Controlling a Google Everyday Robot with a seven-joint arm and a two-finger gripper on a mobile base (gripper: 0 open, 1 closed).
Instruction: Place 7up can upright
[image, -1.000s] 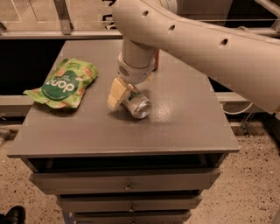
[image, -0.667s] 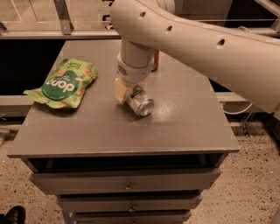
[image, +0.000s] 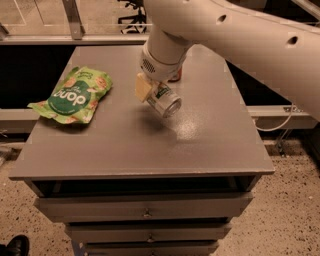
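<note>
Since earlier frame, pincer (image: 155, 93) and silver-white aluminium 7up can (image: 166, 102) with green marks are higher, slightly right. Crinkled green snack pouch (image: 75, 95) lies flat at left of grey tabletop (image: 125, 150). Near centre, pincer grips can, cream finger (image: 143, 88) against its left side. Can tilted, shiny top facing lower right, shadow beneath. Orange-red can (image: 176, 76) peeks out behind white arm (image: 240, 35).

Thick white arm (image: 240, 35), 2 dark holes, cream-fingered hand (image: 156, 95) over table (image: 125, 145) middle
</note>
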